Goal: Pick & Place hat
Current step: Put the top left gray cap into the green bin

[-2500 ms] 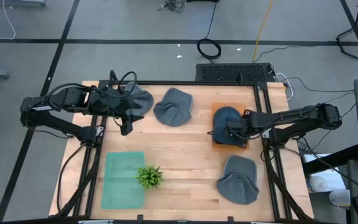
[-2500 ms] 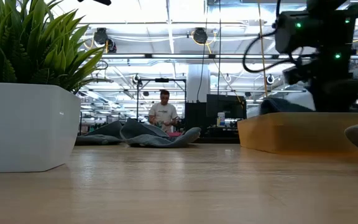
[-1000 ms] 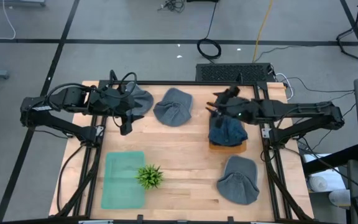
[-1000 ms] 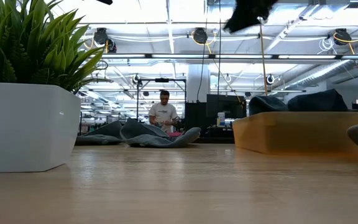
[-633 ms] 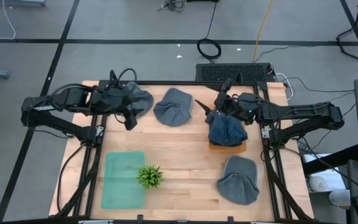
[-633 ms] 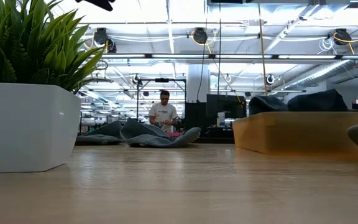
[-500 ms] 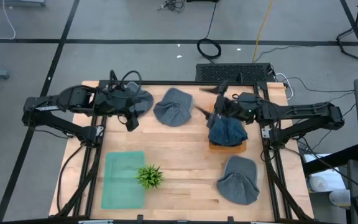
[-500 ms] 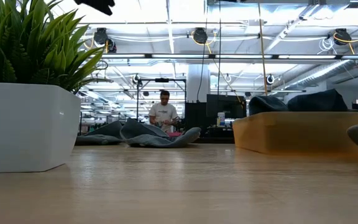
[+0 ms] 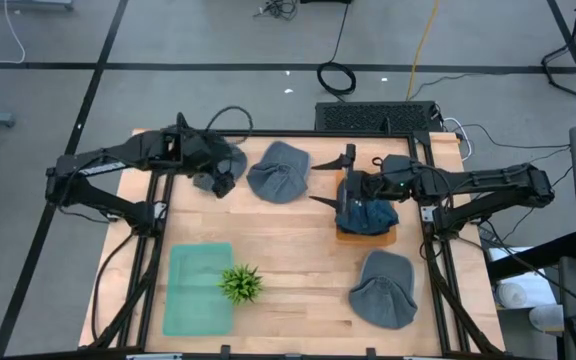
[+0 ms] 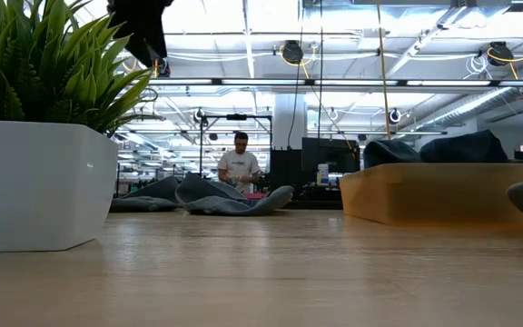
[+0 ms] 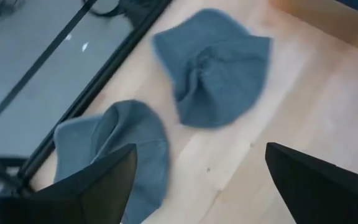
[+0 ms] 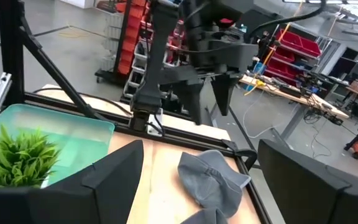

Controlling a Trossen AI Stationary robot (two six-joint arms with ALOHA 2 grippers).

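Left gripper (image 9: 220,184) spread wide, empty, poised over far-left hat (image 11: 114,149) for pickup; right gripper (image 9: 330,180) likewise unclenched above binned hat (image 9: 366,210).

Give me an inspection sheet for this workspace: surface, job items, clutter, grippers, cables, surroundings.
Surface: wooden table, dark frame rails around it.
Job's things: four grey hats; one far left hat, one middle hat, one near right hat, one boxed hat in the orange box.
Clutter: potted plant beside the green tray.
Grippers: left gripper open, empty, raised over the far left hat; right gripper open, empty, raised beside the orange box.
Cables: coiled cable on the floor; arm leads.
Surroundings: person far off.
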